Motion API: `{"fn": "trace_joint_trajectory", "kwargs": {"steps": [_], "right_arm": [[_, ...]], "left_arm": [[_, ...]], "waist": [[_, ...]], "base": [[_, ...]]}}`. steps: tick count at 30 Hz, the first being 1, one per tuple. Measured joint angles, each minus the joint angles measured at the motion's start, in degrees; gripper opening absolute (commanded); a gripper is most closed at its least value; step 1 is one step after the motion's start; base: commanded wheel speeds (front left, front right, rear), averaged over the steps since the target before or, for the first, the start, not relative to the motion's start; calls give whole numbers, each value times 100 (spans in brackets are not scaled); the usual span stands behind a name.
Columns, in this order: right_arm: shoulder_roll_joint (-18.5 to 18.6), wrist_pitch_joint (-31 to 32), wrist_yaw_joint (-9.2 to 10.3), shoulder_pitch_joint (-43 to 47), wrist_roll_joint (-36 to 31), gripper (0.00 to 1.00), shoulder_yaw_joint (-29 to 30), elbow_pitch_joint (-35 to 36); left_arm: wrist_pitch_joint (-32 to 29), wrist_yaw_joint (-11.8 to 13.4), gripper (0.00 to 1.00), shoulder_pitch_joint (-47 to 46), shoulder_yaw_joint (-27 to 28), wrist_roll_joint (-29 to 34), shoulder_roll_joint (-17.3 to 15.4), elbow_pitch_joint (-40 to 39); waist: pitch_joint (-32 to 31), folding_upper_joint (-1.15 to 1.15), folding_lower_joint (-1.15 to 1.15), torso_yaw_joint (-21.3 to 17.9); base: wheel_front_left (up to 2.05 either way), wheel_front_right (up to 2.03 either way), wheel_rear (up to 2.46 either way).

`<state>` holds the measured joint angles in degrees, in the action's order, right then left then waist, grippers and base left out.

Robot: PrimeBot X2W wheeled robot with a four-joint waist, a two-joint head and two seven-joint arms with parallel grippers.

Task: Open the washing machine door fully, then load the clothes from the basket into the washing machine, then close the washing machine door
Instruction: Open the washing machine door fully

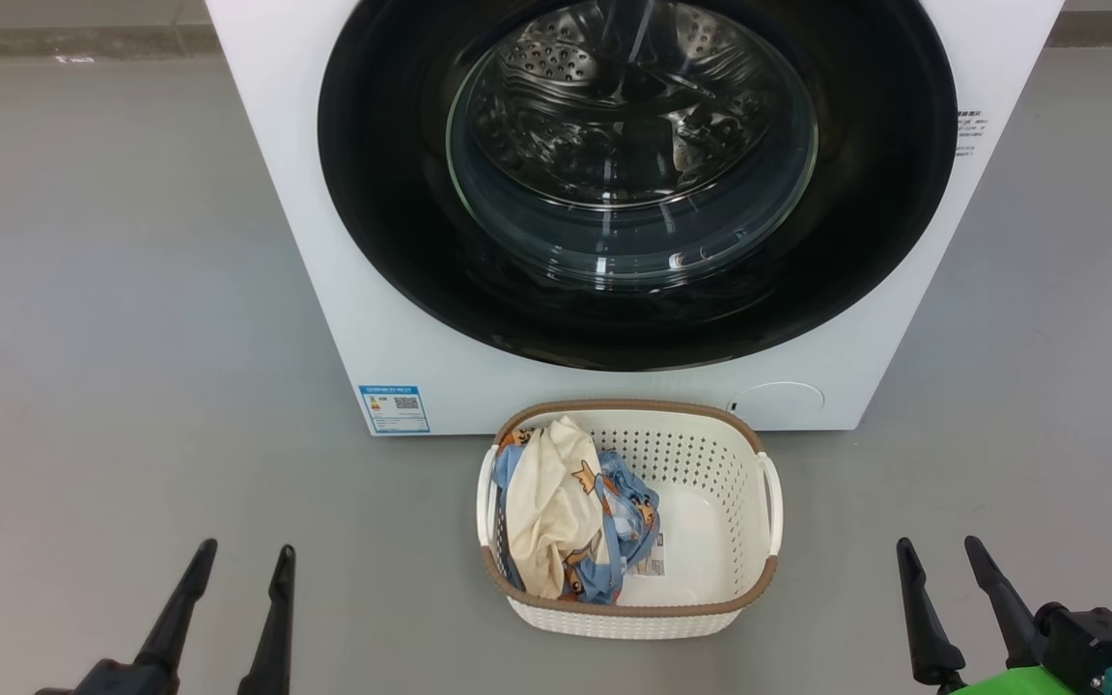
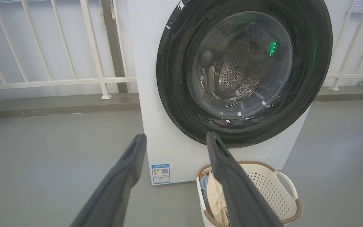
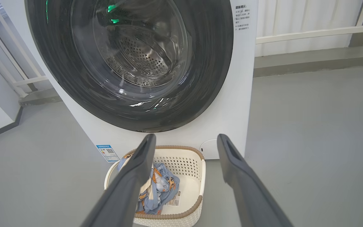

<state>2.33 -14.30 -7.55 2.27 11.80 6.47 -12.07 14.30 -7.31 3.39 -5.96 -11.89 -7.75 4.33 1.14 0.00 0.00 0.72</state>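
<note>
The white washing machine [image 1: 324, 241] stands ahead with its round black-rimmed door [image 1: 402, 193] shut flat against the front, the steel drum showing through the glass. On the floor in front of it sits the cream basket [image 1: 725, 454] with the clothes [image 1: 566, 512], a cream-yellow garment over a light blue printed one, heaped in its left half. My left gripper [image 1: 242, 552] is open at the lower left, well left of the basket. My right gripper [image 1: 937, 542] is open at the lower right, right of the basket. Neither touches anything. The door [image 2: 175, 72] and basket [image 3: 186, 160] appear beyond each wrist's fingers.
Grey floor [image 1: 112, 338] spreads on both sides of the machine. A white railing [image 2: 58, 82] on a low kerb runs behind it. A blue label [image 1: 395, 409] and a round flap [image 1: 781, 405] sit low on the machine's front.
</note>
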Motion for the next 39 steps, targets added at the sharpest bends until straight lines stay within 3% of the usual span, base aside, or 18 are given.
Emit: {"fn": "trace_joint_trajectory", "kwargs": {"steps": [20, 39], "right_arm": [[-4, 0, 0, 3, 46, 100, 12, 27], [-16, 0, 0, 3, 48, 100, -7, 37]], "left_arm": [[0, 0, 100, 1, -31, 177, -53, -52], [0, 0, 100, 2, 20, 174, -70, -60]], "waist": [[-28, 0, 0, 1], [21, 0, 0, 20]], "base": [[10, 10, -19], [108, 108, -215]]}}
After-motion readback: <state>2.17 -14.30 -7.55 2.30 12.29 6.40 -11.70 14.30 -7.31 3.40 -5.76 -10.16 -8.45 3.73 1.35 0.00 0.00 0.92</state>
